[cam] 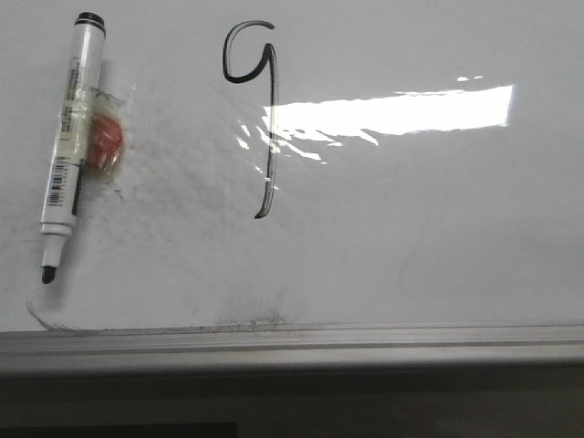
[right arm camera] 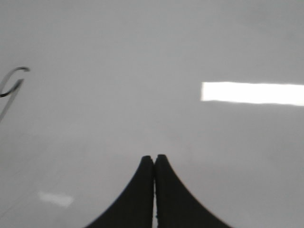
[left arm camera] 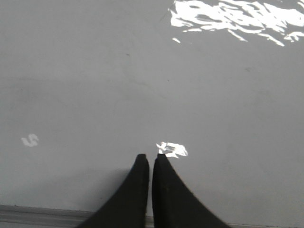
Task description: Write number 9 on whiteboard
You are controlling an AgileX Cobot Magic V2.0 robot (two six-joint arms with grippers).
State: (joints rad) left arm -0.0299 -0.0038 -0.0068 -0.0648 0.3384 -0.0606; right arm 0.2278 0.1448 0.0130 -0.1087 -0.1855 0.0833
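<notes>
The whiteboard (cam: 438, 237) fills the front view, with a grey metal edge rail (cam: 292, 342) along its near side. The number 9 (cam: 258, 109) is drawn in black on it, upper middle, tail curling at the end. Part of it shows at the edge of the right wrist view (right arm camera: 10, 88). A white marker with black cap and tip (cam: 71, 137) lies on the board at left, taped to a red object (cam: 104, 137). My left gripper (left arm camera: 151, 156) is shut and empty over bare board. My right gripper (right arm camera: 155, 157) is shut and empty too. Neither arm shows in the front view.
Bright glare (cam: 392, 114) lies across the board right of the digit. Faint grey smudges (cam: 251, 315) sit near the rail, and a faint curved erased line (cam: 41, 315) at the lower left.
</notes>
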